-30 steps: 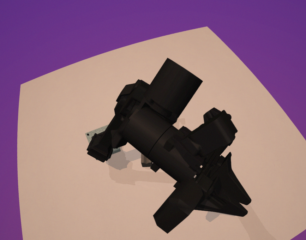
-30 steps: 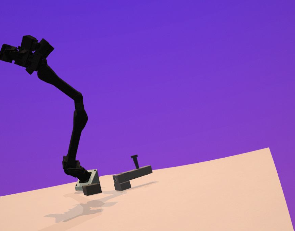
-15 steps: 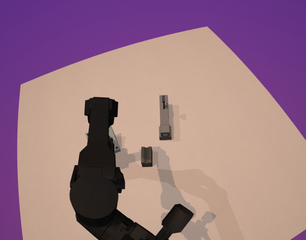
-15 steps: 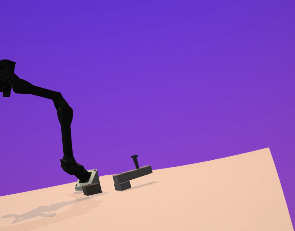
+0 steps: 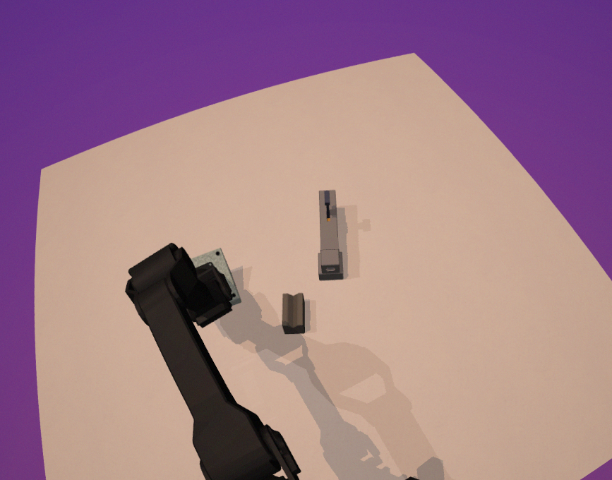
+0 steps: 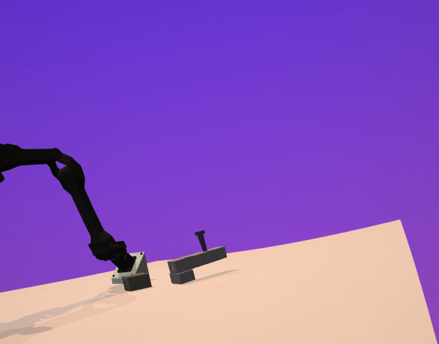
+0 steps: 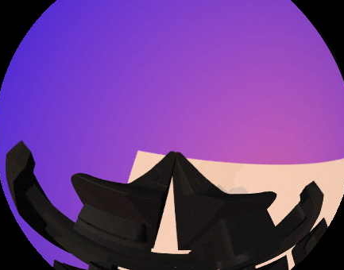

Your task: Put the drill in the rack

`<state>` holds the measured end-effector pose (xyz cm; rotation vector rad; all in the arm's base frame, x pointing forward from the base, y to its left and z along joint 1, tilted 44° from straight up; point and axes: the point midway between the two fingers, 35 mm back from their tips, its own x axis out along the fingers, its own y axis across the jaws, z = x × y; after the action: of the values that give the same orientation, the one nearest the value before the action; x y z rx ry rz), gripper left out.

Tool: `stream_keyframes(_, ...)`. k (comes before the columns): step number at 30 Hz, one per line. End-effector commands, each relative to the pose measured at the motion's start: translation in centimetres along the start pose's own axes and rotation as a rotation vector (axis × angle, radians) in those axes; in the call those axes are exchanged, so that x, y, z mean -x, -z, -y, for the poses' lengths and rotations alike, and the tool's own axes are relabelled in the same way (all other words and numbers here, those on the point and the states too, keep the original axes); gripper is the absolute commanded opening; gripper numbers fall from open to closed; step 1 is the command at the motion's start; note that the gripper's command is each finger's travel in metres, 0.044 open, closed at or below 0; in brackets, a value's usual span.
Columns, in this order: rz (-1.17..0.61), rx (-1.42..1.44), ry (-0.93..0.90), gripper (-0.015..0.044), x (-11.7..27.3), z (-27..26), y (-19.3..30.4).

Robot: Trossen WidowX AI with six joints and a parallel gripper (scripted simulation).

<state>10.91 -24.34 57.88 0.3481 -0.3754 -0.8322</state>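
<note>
Gripper: my black parallel-jaw gripper (image 7: 172, 198) was shut tight on nothing.
Drill place: the long grey bar-shaped drill housing (image 5: 327, 227) lay beyond the small dark V-grooved rack (image 5: 293, 312), well apart from it.
Axis: its long axis ran away from the rack; the black T-shaped key (image 6: 201, 240) stood upright near its far end.
Risk: I judged closed fingertips could slip off that narrow key head.

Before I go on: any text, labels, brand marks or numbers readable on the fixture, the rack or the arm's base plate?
None can be read.
Long grey fixture: no lettering; only a dark key with a small orange tip on top.
Rack: plain dark block, no marks.
Base plate: speckled grey with dark corner dots, no text.
Gripper: plain black, shut on nothing.
</note>
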Motion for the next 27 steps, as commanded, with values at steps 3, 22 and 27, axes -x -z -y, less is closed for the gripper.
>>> stream_keyframes(3, -0.265, -0.229, 0.042, 0.0, -5.7, 1.0, 8.8)
stream_keyframes(22, -0.976, -0.25, 0.213, 0.0, -7.1, -5.9, 35.0)
stream_keyframes(27, -1.136, -0.16, 0.271, 0.0, -4.1, -8.3, 41.4)
